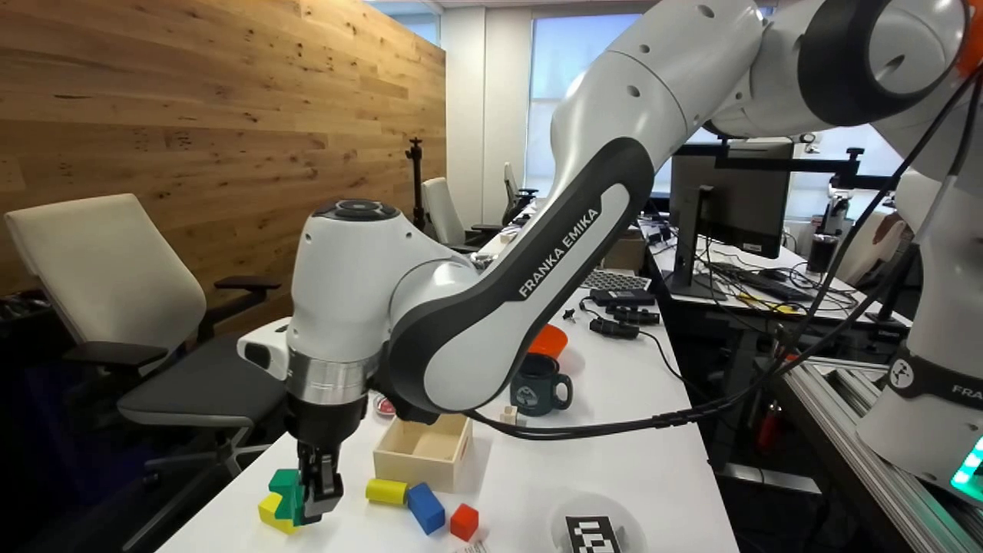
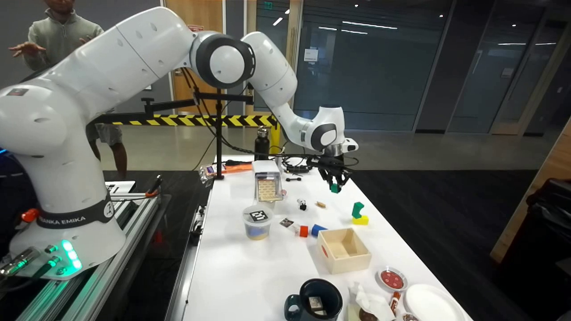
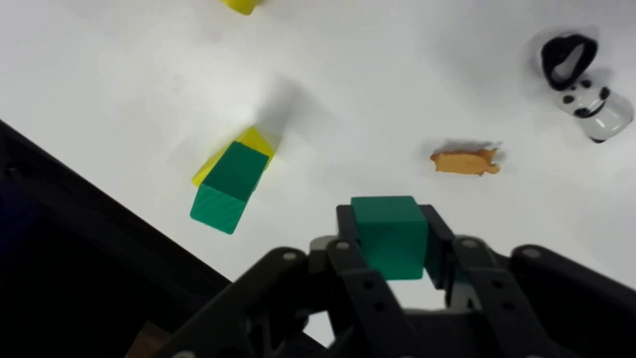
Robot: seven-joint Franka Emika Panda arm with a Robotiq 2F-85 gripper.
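Green block (image 2: 334, 189) is held by the gripper (image 2: 335, 185) at twelve o'clock from a box (image 2: 350, 264) in an exterior view. In the wrist view, fingers (image 3: 437, 243) are parted only block-wide, presumably for steadiness; other blocks (image 3: 233, 174) are stacked toward ten o'clock.

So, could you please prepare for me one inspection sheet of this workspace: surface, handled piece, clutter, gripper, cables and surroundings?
Surface: white table, with many small things on it.
Handled piece: green block, held apart from the nearby stack.
Clutter: second green piece resting on a yellow block; wooden box; yellow cylinder; blue block; red cube; dark mug; small orange figure.
Gripper: clamps the green block.
Cables: black cables loop beneath the arm; whether they touch the table, I cannot tell.
Surroundings: person behind the arm, partly hidden; office chair beside the table; wooden wall.
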